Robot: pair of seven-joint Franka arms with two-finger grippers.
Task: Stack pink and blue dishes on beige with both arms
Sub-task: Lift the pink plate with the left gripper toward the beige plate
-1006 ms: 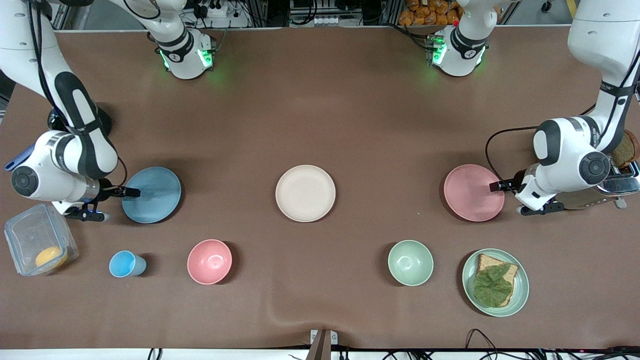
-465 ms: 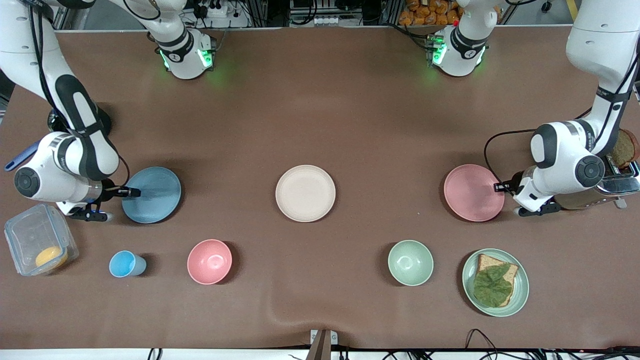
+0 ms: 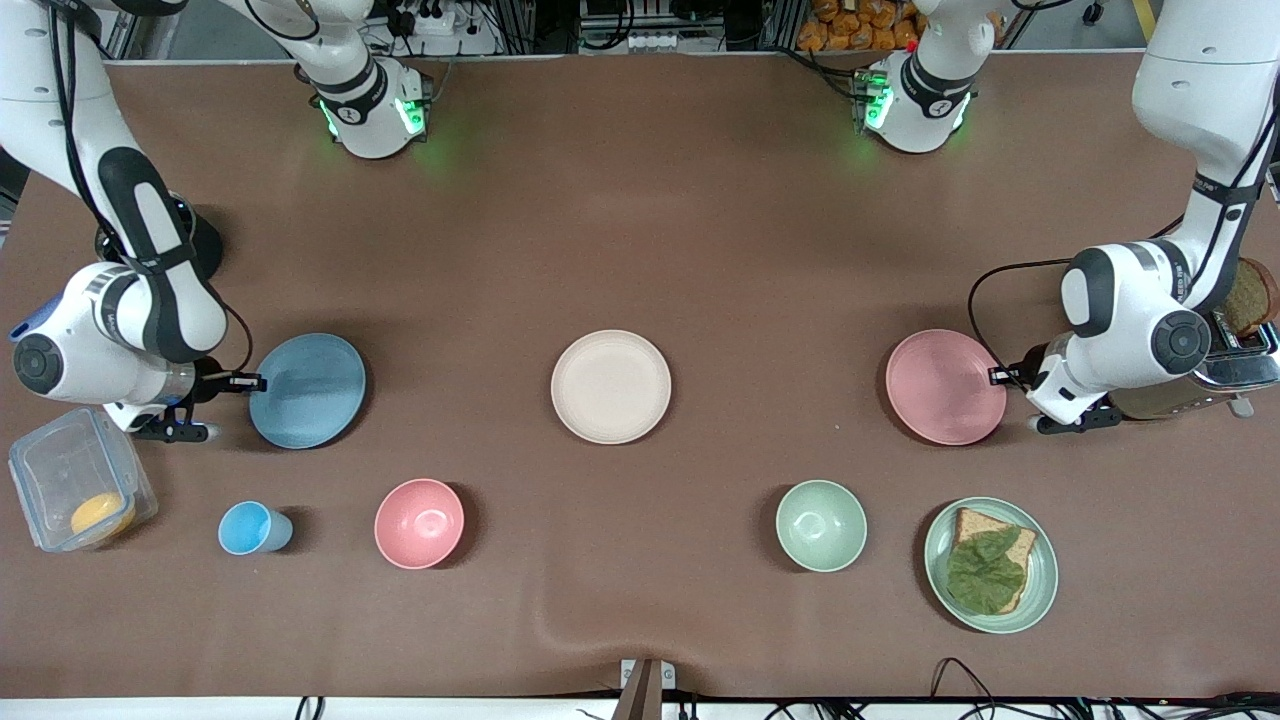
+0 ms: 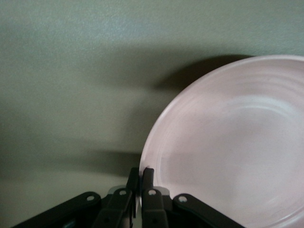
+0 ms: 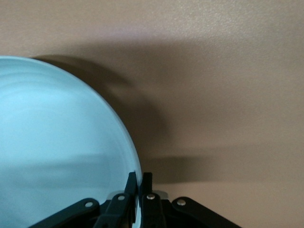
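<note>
The light blue plate (image 3: 307, 390) lies toward the right arm's end of the table. My right gripper (image 3: 255, 381) is shut on its rim, on the edge away from the table's middle; the right wrist view shows the fingers (image 5: 133, 183) pinching the blue plate (image 5: 57, 142). The pink plate (image 3: 946, 386) lies toward the left arm's end, with my left gripper (image 3: 997, 376) shut on its outer rim. In the left wrist view the pink plate (image 4: 228, 142) casts a dark shadow beside my left gripper (image 4: 141, 173). The beige plate (image 3: 611, 386) sits bare at the table's middle.
Nearer the front camera stand a blue cup (image 3: 250, 528), a pink bowl (image 3: 419, 523), a green bowl (image 3: 821, 525) and a green plate with bread and a leaf (image 3: 990, 565). A clear container (image 3: 80, 492) sits by the right arm. A toaster (image 3: 1235, 365) stands by the left arm.
My right gripper has drawn back from over the blue plate to its rim, and the plate has shifted slightly. My left gripper lowered a little and closed on the pink plate's rim.
</note>
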